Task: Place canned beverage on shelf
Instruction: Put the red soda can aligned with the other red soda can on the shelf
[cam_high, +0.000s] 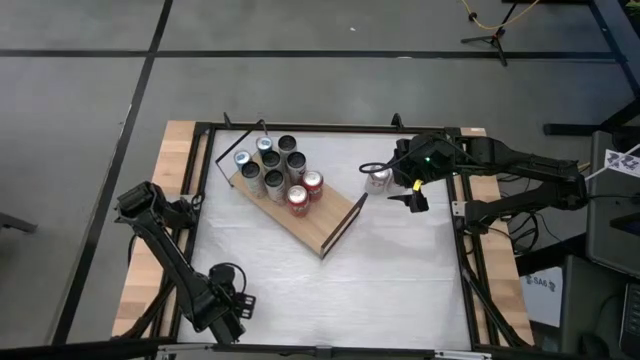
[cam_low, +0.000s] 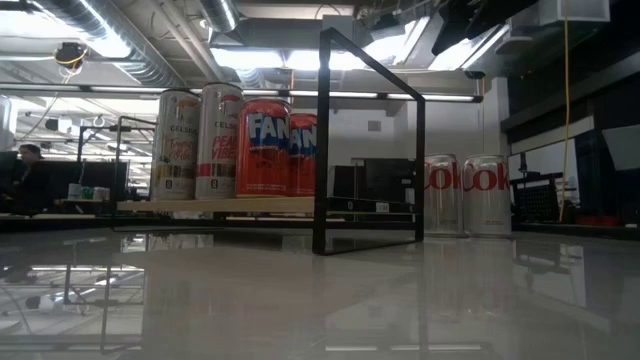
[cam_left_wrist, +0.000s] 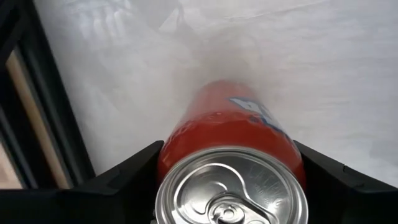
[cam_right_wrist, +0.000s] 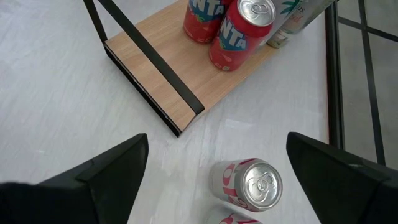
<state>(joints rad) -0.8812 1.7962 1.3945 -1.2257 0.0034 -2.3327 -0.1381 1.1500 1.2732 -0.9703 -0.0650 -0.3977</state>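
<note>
2 red cans (cam_right_wrist: 221, 28) leave the shelf (cam_right_wrist: 168, 68) end bare.

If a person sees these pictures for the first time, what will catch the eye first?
Probably the cluster of cans standing on the far end of the wooden shelf, which lies diagonally in the middle of the white table. Next, the right gripper hangs open over a silver-and-red can beside the shelf's empty end. The left gripper, near the table's front left corner, has a red can between its fingers.
</note>
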